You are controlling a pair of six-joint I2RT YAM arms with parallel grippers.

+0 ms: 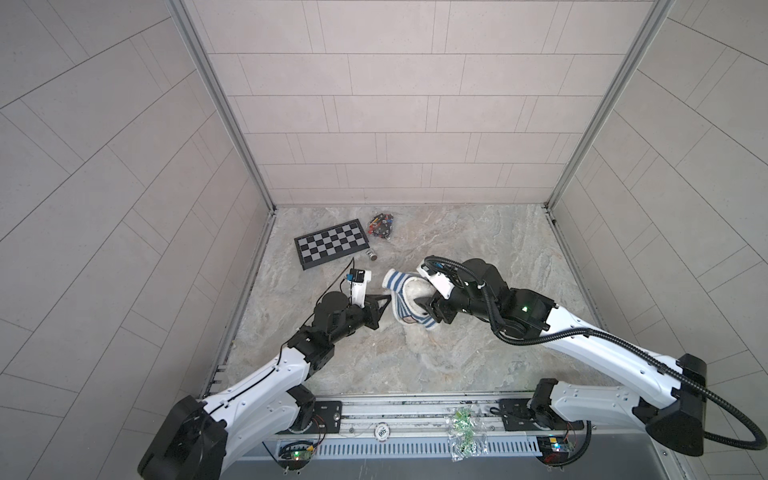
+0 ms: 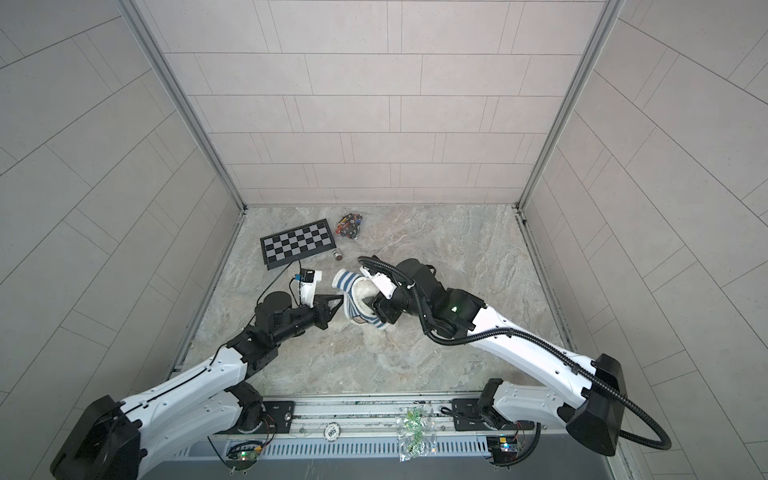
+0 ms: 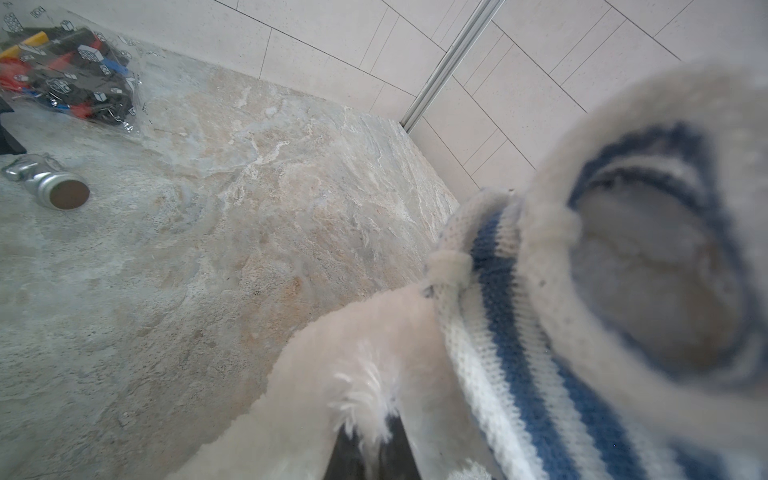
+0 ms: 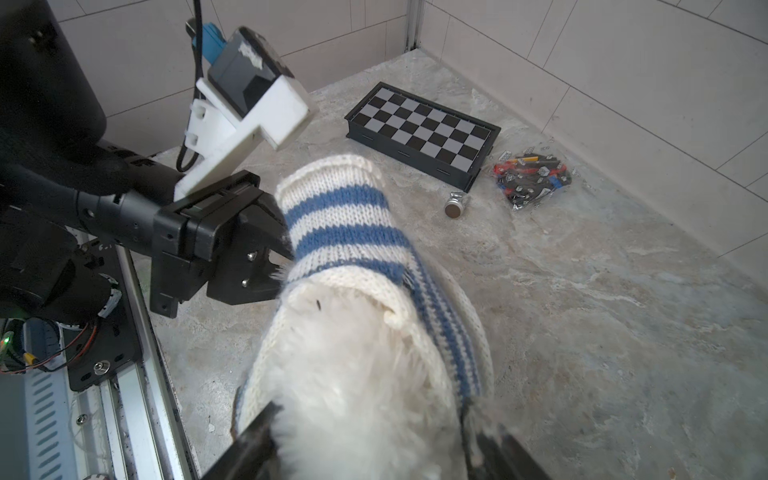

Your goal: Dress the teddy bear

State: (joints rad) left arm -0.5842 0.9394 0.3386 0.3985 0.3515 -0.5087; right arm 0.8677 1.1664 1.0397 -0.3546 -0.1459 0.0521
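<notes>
The right tool [image 4: 370, 428] has a jaw on each side of the bear [image 4: 349, 365]; I cannot tell if it squeezes. Just past it, the left tool [image 4: 280, 259] is clenched on bear fur beside the shirt [image 4: 340, 216]. The bear looks soft, light and squashy, so grab its tummy, not loose fur

We are looking into a robotics lab cell: panelled walls [image 1: 395, 104], aluminium post [image 1: 223, 104], rail-mounted arms [image 1: 257, 376] flanking a worktop [image 1: 457, 249].
</notes>
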